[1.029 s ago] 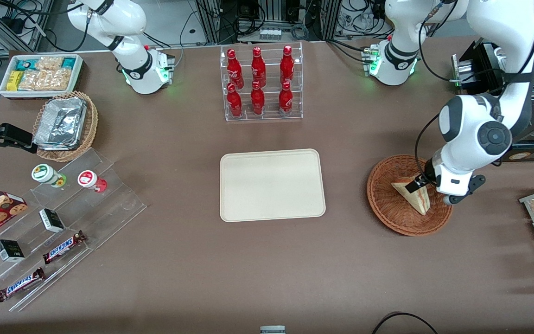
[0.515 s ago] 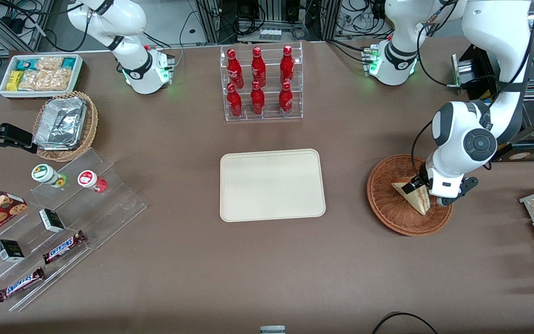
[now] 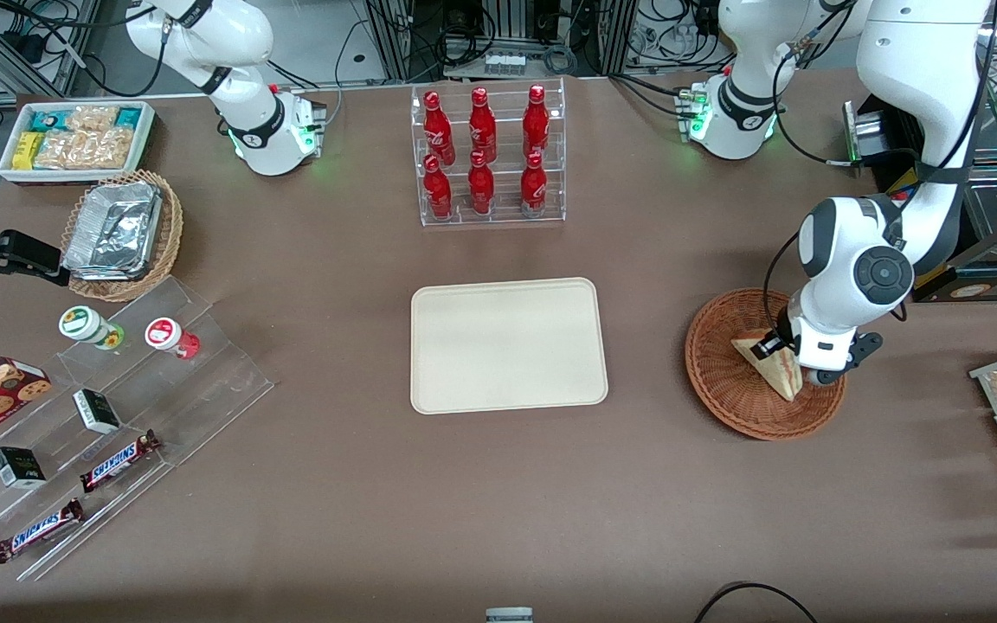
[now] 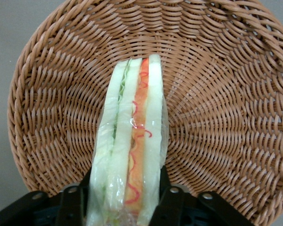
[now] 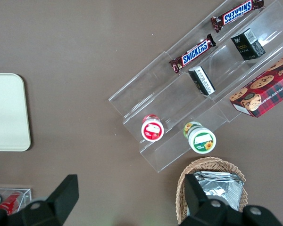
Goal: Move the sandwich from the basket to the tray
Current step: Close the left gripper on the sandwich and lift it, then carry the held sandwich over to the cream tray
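Claw (image 4: 125, 207) down inside the reddish-brown wicker basket (image 3: 723, 381), fingers (image 4: 172, 200) either side of the bread faces of the wrapped sandwich wedge (image 4: 129, 141), closing on it. About to be gripped across the flat sides, probably to keep the layered filling from squashing. Sandwich (image 3: 771, 368) not yet out of the basket, toward the working arm's end of the surface. Cream tray (image 3: 507, 344) well apart, bare, awaiting it.

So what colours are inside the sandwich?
Orange-red and green between pale bread, clearest in the left wrist view of the sandwich, which the gripper straddles.
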Robot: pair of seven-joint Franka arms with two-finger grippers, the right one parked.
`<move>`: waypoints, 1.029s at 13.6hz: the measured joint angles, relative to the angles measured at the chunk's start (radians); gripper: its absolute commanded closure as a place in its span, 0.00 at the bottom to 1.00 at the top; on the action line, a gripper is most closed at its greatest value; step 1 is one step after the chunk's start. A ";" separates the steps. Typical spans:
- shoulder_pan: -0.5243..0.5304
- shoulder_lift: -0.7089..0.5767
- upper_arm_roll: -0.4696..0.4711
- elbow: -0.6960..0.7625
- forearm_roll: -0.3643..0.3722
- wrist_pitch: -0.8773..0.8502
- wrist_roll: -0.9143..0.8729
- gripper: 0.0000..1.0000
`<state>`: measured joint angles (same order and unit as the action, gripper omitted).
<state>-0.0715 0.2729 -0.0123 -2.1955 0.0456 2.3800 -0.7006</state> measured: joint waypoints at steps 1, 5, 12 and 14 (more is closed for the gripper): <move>0.000 -0.003 0.000 0.002 0.000 -0.006 0.000 1.00; -0.025 -0.028 -0.005 0.088 0.009 -0.174 0.001 1.00; -0.265 -0.039 -0.017 0.224 0.005 -0.354 -0.009 1.00; -0.346 -0.035 -0.018 0.245 -0.028 -0.354 -0.016 1.00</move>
<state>-0.4176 0.2375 -0.0306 -1.9509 0.0175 2.0258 -0.7163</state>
